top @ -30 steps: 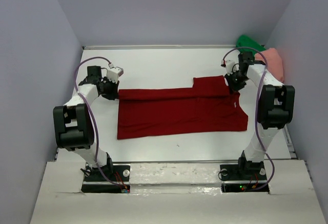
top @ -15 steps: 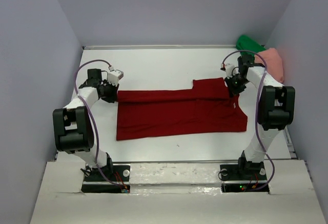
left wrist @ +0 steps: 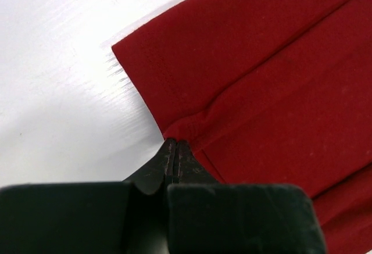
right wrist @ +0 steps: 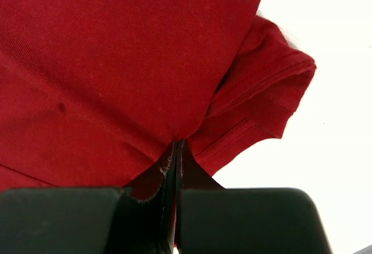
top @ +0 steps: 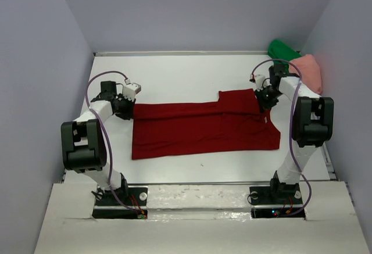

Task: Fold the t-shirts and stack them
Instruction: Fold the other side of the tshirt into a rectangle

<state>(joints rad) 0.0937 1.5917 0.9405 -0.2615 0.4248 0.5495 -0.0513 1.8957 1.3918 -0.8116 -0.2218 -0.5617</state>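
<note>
A white desk [top: 174, 74] is seen from above, with a dark red short-sleeved cotton t-shirt [top: 203, 132] spread flat across its middle, lying sideways and well apart from the arm bases at the near edge. The shirt's far long edge is folded over toward the near side as a narrow band. The left pincer [top: 124, 107] is clamped together on the left end of that folded edge, and the right pincer [top: 264, 100] is clamped together on the cloth beside the sleeve at the right end. Compared with a second earlier, both pincers have been shifted only slightly, and the shirt's left edge has been drawn a little further left, so the cloth now lies straighter and tauter. This is judged to be the first lengthwise fold being smoothed, with further folds and all stacking not yet done. In the far right corner, a bright green t-shirt [top: 283, 49] and a salmon pink t-shirt [top: 308, 71] are bunched against the wall, unfolded. No brand, label or writing can be read anywhere.
</note>
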